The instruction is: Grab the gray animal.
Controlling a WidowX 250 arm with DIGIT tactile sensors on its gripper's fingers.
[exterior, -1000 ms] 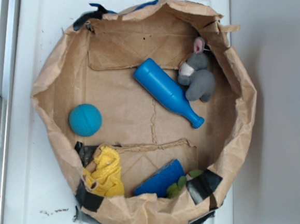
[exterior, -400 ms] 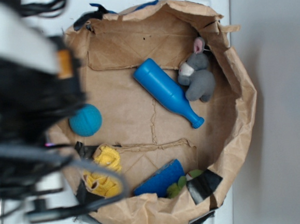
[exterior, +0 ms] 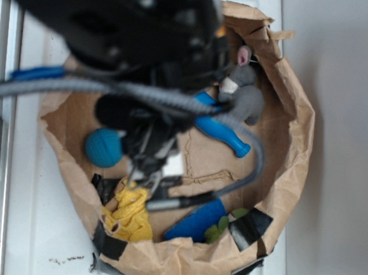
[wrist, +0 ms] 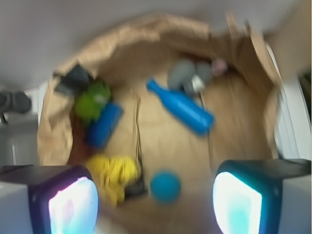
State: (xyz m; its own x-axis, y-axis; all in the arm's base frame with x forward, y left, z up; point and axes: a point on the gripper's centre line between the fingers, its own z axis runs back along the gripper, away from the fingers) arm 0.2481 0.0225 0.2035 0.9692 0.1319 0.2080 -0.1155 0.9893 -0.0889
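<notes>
the hand [wrist: 156, 204] is hanging above the paper tray with its two fingers [wrist: 63, 200] spread wide apart and nothing between them; the wrist view is showing a broad empty gap, and through this gap the blue ball [wrist: 165, 186] is lying almost directly below. in the exterior view the black arm [exterior: 135, 32] and its gray cable [exterior: 174, 102] are covering the upper left part of the brown paper tray [exterior: 298, 140], which is sitting on the white surface [exterior: 21, 226].

the gray animal [exterior: 243, 94] is lying at the far right side of the tray, close under the raised paper wall, with the pink ear pointing to the rim. it is just beside the blue bottle [exterior: 226, 133], maybe touching it, and it is well apart from the hand. the yellow plush toy [exterior: 129, 213], a blue block [exterior: 196, 220] and a green thing [exterior: 218, 228] are lying along the near edge.

the animal is probably soft and light, so it will squash and not slip much. the round body, away from the bottle, is seeming the best place to pinch; the ear is too thin.
</notes>
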